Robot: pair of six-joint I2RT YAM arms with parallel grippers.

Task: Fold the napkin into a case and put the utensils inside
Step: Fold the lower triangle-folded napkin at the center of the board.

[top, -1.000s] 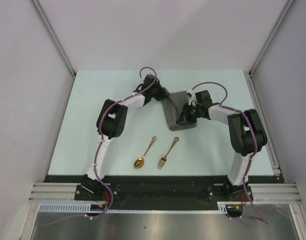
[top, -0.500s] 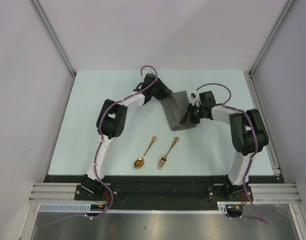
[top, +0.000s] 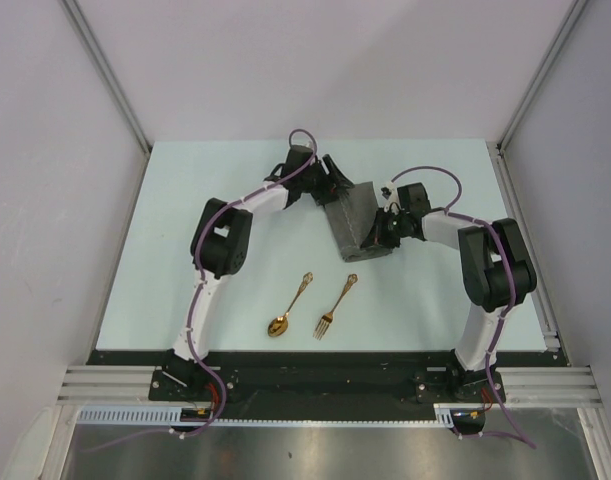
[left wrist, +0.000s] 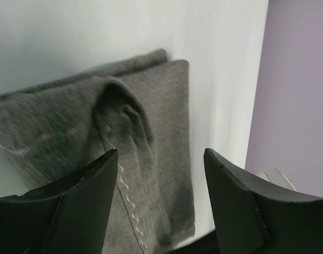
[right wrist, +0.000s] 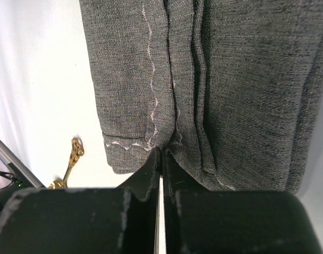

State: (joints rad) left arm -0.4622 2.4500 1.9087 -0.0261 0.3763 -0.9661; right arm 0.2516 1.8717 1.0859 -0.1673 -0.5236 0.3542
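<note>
The dark grey napkin (top: 353,220) lies folded into a narrow strip at the middle back of the table. My left gripper (top: 334,186) hovers open over its far end, and in the left wrist view the cloth (left wrist: 71,116) lies loose under the spread fingers (left wrist: 87,196). My right gripper (top: 376,236) is at the strip's near right edge. Its jaws (right wrist: 162,153) are shut, pinching a fold of the cloth (right wrist: 230,79). The gold spoon (top: 288,306) and gold fork (top: 335,306) lie side by side nearer the bases, apart from both grippers.
One utensil's gold handle (right wrist: 74,153) shows beside the napkin's corner in the right wrist view. Grey walls enclose the pale table (top: 185,200) on the left, back and right. A black rail (top: 315,358) runs along the near edge by the arm bases.
My left gripper has opened and let go of the napkin's far end, which now stands up in a rumpled fold. My right gripper has closed on the cloth's near edge.
</note>
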